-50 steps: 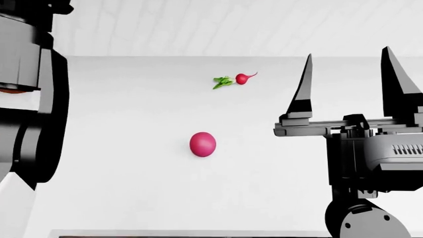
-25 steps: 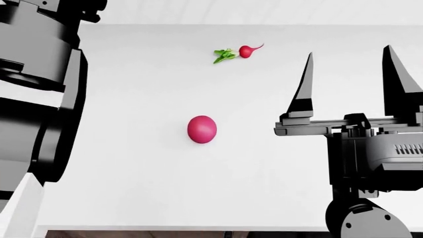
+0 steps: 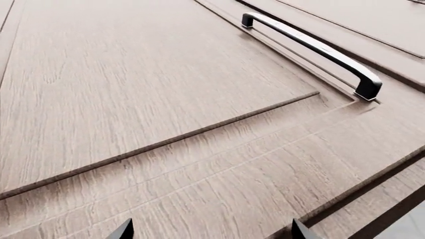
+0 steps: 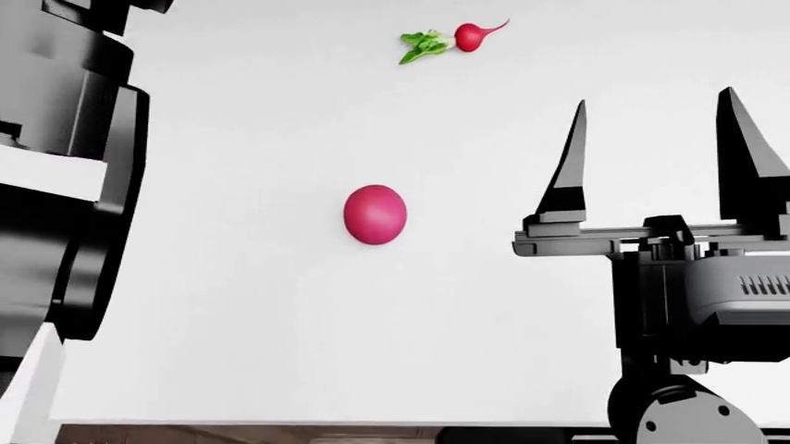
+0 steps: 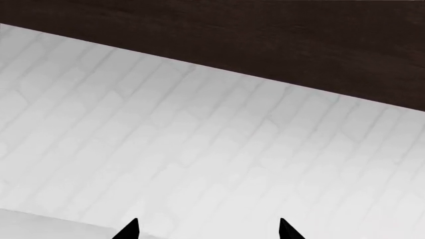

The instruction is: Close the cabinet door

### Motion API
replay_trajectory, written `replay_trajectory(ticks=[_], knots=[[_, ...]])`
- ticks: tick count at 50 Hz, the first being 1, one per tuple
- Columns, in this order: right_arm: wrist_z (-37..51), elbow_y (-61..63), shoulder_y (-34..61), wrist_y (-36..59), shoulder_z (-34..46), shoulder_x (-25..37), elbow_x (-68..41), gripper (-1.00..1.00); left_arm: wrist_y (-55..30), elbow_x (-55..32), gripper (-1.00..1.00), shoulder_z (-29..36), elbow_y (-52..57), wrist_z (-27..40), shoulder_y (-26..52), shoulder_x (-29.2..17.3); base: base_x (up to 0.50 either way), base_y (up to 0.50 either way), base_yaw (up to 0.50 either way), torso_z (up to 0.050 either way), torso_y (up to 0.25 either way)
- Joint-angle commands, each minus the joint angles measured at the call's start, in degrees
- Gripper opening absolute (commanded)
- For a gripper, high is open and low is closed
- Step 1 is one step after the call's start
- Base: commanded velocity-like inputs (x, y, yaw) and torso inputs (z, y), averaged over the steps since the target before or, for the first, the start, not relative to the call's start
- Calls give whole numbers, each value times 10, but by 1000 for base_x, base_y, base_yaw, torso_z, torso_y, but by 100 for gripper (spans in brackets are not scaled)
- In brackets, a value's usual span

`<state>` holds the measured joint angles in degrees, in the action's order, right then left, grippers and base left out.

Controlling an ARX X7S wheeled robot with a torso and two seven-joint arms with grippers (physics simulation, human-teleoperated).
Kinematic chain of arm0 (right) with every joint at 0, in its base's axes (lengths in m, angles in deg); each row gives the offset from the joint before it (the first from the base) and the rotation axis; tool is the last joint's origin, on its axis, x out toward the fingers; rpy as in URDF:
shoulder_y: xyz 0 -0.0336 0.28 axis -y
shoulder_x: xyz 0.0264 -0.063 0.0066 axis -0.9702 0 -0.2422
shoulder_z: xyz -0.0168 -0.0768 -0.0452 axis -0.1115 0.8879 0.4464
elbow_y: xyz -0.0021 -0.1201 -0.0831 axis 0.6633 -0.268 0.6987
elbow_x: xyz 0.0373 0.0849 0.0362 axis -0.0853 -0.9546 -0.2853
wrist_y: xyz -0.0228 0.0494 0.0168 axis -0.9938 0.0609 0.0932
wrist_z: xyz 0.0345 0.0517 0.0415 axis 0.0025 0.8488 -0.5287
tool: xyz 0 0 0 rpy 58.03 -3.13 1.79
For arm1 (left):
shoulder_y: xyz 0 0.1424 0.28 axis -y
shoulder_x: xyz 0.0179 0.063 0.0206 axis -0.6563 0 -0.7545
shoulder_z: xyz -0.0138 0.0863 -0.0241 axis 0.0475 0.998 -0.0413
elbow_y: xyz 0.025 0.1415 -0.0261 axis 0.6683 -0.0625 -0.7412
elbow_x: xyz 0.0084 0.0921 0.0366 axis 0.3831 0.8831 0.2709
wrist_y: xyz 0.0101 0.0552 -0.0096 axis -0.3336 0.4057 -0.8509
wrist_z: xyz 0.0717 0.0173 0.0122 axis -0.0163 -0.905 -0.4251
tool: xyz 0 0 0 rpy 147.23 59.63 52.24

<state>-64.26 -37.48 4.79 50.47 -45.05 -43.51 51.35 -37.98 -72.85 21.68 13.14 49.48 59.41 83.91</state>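
My left hand (image 3: 209, 231), fingers spread, faces the brown wood-grain cabinet door (image 3: 153, 99); pressing flat beside the dark metal bar handle (image 3: 312, 47) should swing it shut.

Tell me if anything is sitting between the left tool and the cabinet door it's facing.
Nothing visible does. In the left wrist view the left tool looks straight onto the wooden cabinet door, with only its two tips showing, apart, and bare panel beyond them. The dark handle lies farther along the door, not in the way.
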Motion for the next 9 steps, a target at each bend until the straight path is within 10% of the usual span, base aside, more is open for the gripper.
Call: replay_trajectory(ticks=[1,9], knots=[[2,6,-2,1,-1,3,-1,100,-17,54,100,116,-255,-39,-46,13,12,-3,-6,35,-180],[2,3,2,3,-1,4,-5,100,-42,62,100,139,-255,-11,-43,5,3,-3,-7,35,-182]])
